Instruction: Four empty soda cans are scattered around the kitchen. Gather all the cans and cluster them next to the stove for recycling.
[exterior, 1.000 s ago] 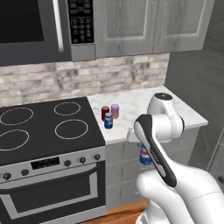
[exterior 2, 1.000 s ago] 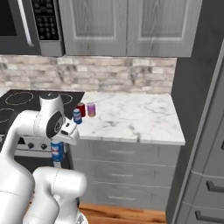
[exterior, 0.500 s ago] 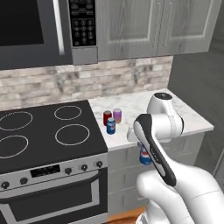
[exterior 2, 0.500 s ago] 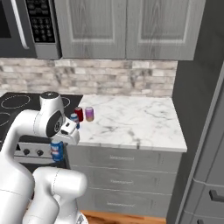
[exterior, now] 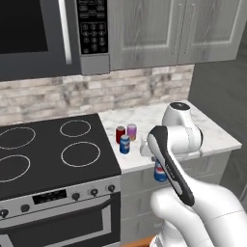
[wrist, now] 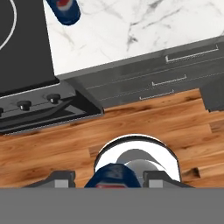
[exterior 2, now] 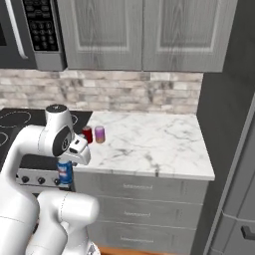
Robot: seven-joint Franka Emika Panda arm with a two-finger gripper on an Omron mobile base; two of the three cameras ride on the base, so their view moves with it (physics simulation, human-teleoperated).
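Gripper (wrist: pixel 113 178) clenching fourth blue cylindrical soda can (exterior: pixel 160 172), hanging off marble counter's (exterior: pixel 212 135) front edge; three cans clustering beside black glass stove (exterior: pixel 48 149); advisable carrying over edge, setting down upright beside them

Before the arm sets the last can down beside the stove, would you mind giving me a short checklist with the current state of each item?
1. Blue can held in the tool: ok, it sits between the fingertips.
2. Held can above counter height: ok, it hangs out in front of the counter, higher than the marble counter edge.
3. Three cans by the stove: ok, red can, pink-purple can and a second blue can stand upright together.
4. Free counter beside the cluster: ok, bare marble to its right.
5. Held can upright: cannot tell exactly; it looks roughly vertical.
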